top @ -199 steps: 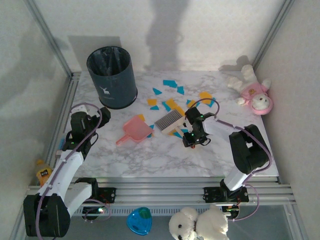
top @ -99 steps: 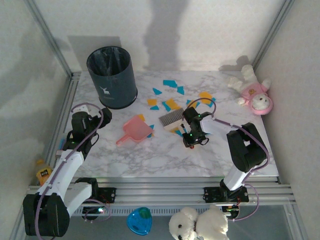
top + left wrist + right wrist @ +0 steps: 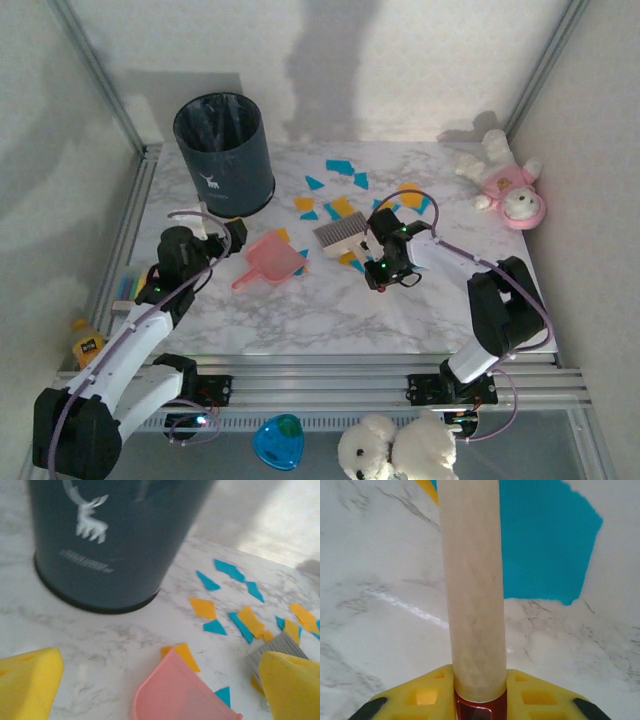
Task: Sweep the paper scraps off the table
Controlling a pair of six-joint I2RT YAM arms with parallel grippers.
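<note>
Right gripper (image 3: 479,692): clamped on the brush (image 3: 340,235) handle, mid-desk (image 3: 300,320).
Left gripper (image 3: 228,235): wide open, beside the pink dustpan (image 3: 272,260).
Paper scraps (image 3: 340,168): scattered toward the far edge.

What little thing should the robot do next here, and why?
Probably the left gripper, open and empty, should reach down to the pink plastic dustpan and grasp it. The right gripper is already shut on the cream-handled brush, and teal and orange paper scraps lie on the marble table.
</note>
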